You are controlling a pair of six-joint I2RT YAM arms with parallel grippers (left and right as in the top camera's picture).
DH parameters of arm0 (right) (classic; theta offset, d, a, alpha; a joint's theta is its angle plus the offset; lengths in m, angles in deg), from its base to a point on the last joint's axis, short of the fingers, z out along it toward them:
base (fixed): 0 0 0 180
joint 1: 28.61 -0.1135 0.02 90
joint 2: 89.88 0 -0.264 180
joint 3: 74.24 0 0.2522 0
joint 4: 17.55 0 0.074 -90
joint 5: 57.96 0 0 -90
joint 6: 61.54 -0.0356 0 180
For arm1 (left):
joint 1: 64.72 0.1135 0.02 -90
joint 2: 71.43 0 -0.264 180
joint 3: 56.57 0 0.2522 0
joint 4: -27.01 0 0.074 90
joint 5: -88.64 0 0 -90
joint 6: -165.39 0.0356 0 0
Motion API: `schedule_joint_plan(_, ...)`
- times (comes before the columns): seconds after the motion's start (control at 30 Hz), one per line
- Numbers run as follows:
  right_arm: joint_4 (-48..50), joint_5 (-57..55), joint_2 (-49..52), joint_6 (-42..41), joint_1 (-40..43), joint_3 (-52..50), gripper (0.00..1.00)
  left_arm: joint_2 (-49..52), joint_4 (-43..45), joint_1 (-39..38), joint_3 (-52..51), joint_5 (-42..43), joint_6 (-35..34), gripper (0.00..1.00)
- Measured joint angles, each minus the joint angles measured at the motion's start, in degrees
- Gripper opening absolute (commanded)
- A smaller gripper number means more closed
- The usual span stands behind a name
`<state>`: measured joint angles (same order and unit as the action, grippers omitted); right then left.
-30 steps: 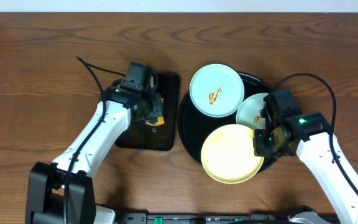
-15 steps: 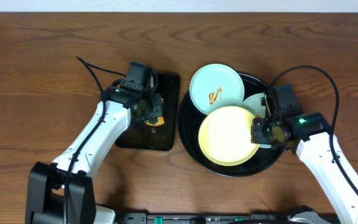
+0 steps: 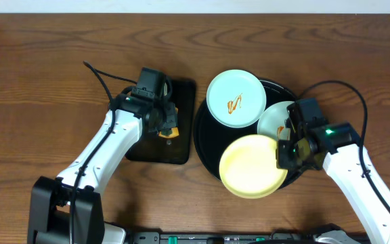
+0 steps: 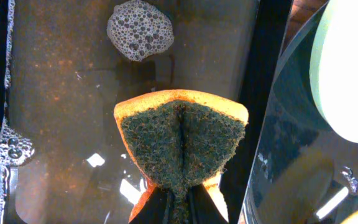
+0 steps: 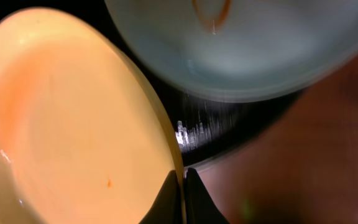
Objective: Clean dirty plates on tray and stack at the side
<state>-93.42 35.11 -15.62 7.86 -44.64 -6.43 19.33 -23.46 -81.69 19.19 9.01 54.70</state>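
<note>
Three plates lie on or over the round black tray (image 3: 204, 146). One yellow plate (image 3: 249, 167) is at the near side, its edge overhanging the tray's near rim. One mint-blue plate (image 3: 234, 99) sits at the far left, marked with an orange-brown squiggle and overlapping the far rim. A second mint-blue plate (image 3: 273, 119) lies at the right, below the raised yellow one and partly hidden by the right arm. The right gripper (image 3: 283, 157) is closed narrowly on the yellow plate's right rim. The right wrist view shows its fingertips (image 5: 166, 202) pinching that rim and a faint orange film on the plate's face, which the overhead view does not show. One rectangular tray (image 3: 156, 150) lies just left of the round one on the wooden table (image 3: 46, 81). Over it the left gripper (image 3: 166, 126) clamps one orange sponge (image 4: 180, 146), dark scouring face toward the wrist camera. Only that view shows the tray's wet floor and a patch of foam (image 4: 140, 29).
</note>
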Motion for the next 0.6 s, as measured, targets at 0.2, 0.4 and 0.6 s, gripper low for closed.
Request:
schedule_joint_plan(0.2,9.92,1.77,0.02,-0.9,0.0,0.02,0.01,0.0,-0.02,0.0,0.0,0.0,0.0,0.08)
schedule_joint_plan(0.4,-2.71,3.45,0.02,-2.1,0.0,0.2,0.01,0.0,-0.13,0.0,0.0,0.02,0.0,0.08)
schedule_joint_plan(0.6,-5.25,-3.45,0.02,-5.99,0.0,0.2,0.01,0.0,-0.13,0.0,0.0,0.0,0.0,0.08)
